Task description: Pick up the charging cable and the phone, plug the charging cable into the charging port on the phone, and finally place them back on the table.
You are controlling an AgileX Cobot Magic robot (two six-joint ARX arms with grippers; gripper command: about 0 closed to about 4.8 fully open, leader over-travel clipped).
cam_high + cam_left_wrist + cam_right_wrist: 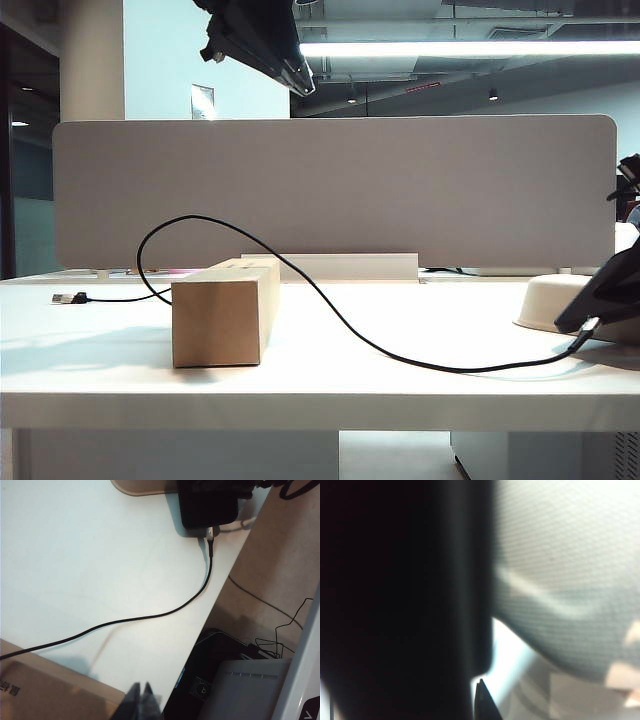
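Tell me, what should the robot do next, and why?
Probably lay the phone flat on the table and let go: the cable is already plugged in, yet the phone leans tilted at the right gripper, while the shut left gripper hovers clear.

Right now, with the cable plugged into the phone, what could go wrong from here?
The charging cable loops up over the cardboard box, so any tug might drag the box or pull the plug out. The phone sits near the table edge and might slip off. The left gripper is shut above the table; the right gripper's state is unclear.
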